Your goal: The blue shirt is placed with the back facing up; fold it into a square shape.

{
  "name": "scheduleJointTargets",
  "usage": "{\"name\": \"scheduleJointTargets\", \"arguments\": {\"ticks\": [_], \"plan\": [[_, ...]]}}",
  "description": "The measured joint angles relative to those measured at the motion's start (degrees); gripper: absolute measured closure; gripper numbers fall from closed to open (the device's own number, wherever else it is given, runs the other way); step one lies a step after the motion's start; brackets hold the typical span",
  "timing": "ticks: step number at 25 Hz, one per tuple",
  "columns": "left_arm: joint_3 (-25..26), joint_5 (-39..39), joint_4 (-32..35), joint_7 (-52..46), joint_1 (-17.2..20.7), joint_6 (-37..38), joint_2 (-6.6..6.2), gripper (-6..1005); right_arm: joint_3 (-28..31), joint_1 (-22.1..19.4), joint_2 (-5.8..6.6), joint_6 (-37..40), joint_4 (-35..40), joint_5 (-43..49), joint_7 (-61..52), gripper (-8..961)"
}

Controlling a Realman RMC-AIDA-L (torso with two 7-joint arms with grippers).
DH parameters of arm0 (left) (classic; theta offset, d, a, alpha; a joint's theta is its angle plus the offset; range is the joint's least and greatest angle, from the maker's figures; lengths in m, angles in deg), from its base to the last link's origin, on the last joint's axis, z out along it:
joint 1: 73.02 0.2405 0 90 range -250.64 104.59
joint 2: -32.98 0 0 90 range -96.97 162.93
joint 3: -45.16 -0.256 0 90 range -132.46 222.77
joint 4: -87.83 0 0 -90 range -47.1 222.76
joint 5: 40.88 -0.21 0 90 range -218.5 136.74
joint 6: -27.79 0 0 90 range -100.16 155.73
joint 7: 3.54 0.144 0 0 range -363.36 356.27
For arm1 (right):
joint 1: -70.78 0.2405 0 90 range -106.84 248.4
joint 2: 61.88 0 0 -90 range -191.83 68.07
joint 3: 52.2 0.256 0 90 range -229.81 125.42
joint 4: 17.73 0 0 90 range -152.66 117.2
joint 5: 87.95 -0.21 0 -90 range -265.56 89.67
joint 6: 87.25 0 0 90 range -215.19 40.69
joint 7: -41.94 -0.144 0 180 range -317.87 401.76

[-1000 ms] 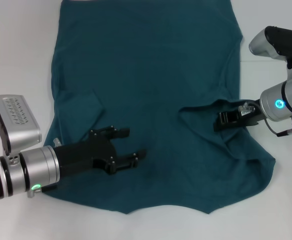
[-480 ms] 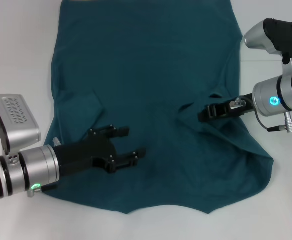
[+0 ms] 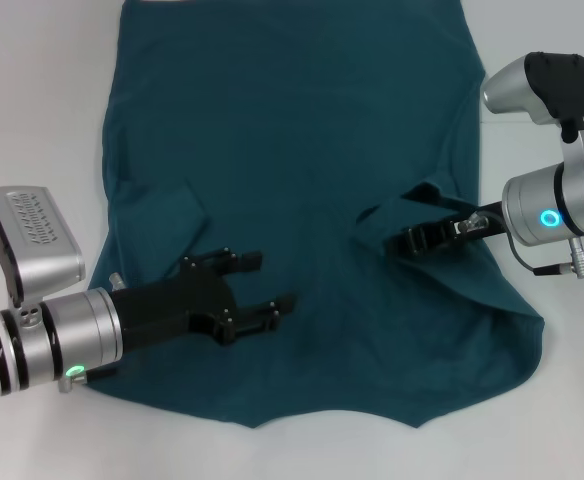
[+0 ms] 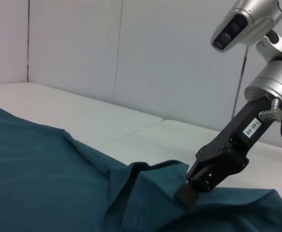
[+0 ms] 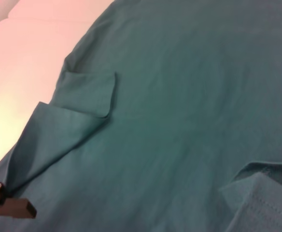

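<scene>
White tabletop [image 3: 32, 120] carries the large dark teal-blue cotton shirt [image 3: 292, 150], plain side up, right sleeve lifted. Right hand [image 3: 400, 240] pinches that sleeve's fold; left hand [image 3: 262, 285], fingers spread wide, hovers near the folded-in left sleeve.

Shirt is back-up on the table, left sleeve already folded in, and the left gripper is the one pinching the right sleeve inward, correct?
Not quite: the right gripper pinches the right sleeve, as the head and left wrist views show. The left gripper hovers open over the blue shirt near the folded-in left sleeve. The rest stands.
</scene>
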Motion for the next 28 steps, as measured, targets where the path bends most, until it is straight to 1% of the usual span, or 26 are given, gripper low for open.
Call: {"name": "scheduleJointTargets", "arguments": {"ticks": [7,18,20,24,26,28], "plan": [[0.0,0.1,0.0,0.0,-0.1,0.1,-0.01,265,-0.5,0.1,-0.48,0.5,0.0,0.0,2.4,870],[0.3,0.1,-0.1,0.0,-0.3,-0.3,-0.01,266,-1.3,-0.3,-0.66,1.5,-0.3,0.1,4.7,845],[0.3,0.1,-0.1,0.0,-0.4,-0.4,-0.01,266,-0.8,-0.7,-0.59,1.4,0.1,0.1,4.4,841],[0.3,0.2,-0.1,0.1,-0.6,-0.4,-0.01,266,2.0,-2.1,-0.23,1.2,2.0,-0.1,2.3,832],[0.3,0.2,-0.1,0.2,-0.6,-0.5,-0.01,266,3.8,-2.7,0.13,1.4,2.4,-0.1,1.5,580],[0.3,0.3,-0.1,0.3,-0.7,-0.5,-0.01,266,5.9,-3.4,0.51,1.8,3.1,-0.2,1.2,525]]}}
